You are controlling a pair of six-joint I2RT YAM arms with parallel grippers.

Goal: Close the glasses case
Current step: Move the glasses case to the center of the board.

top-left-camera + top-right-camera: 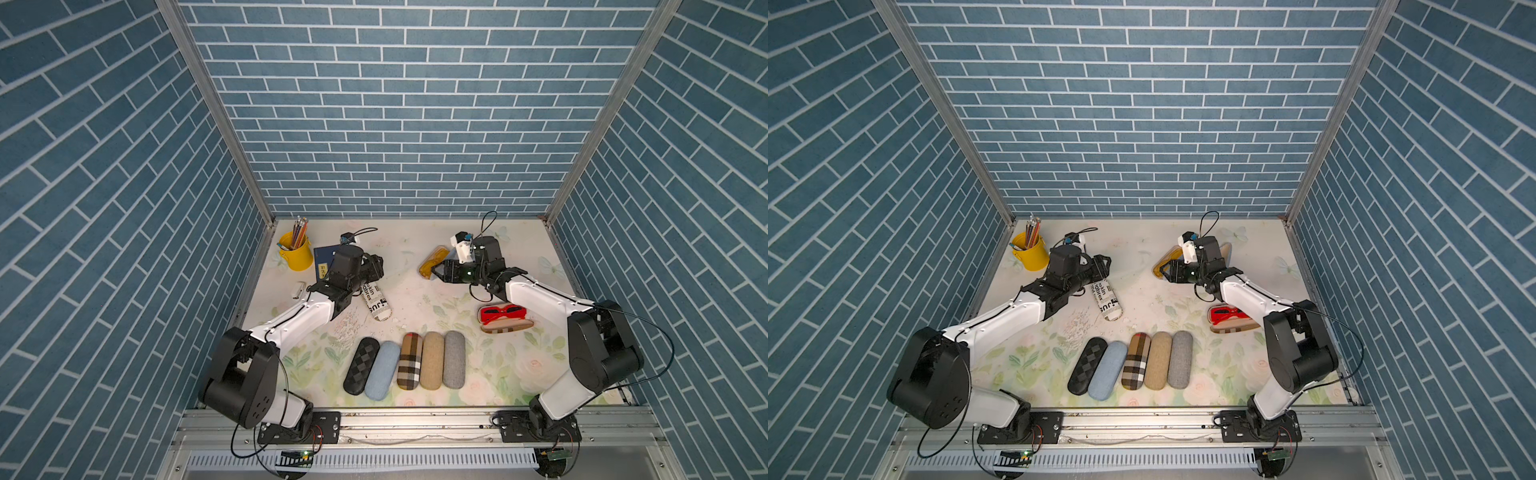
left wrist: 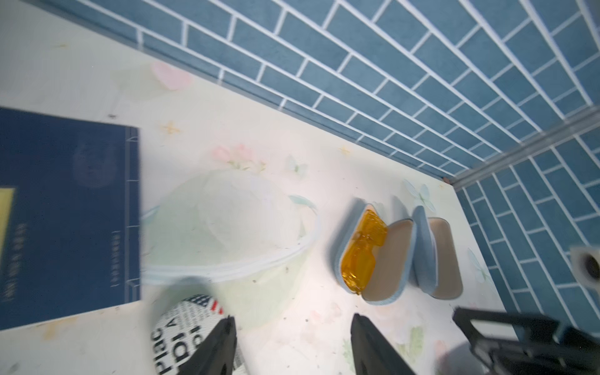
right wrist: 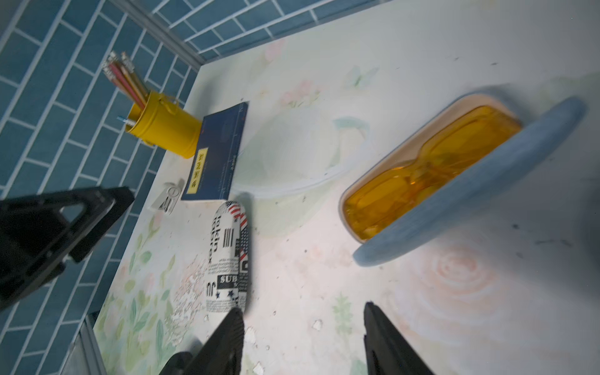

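A newsprint-patterned glasses case (image 1: pixel 376 301) (image 3: pixel 229 259) lies shut on the floral table, left of centre. My left gripper (image 1: pixel 376 270) (image 2: pixel 292 319) hovers at its far end, open, with nothing between the fingers; one fingertip (image 2: pixel 224 328) overlaps the case end (image 2: pixel 181 334). At the back right a light blue case (image 1: pixel 432 259) (image 3: pixel 470 191) lies open with yellow glasses (image 3: pixel 431 165) (image 2: pixel 363 253) inside. My right gripper (image 1: pixel 436 274) (image 3: pixel 303 308) is open and empty just in front of it, pointing left.
A second open blue case (image 2: pixel 438 256) lies behind the right arm. An open plaid case with red glasses (image 1: pixel 505 320) sits at the right. Several closed cases (image 1: pixel 409 361) line the front. A yellow pencil cup (image 1: pixel 296 253), dark blue book (image 1: pixel 324 262) and crumbs (image 1: pixel 347 328) lie left.
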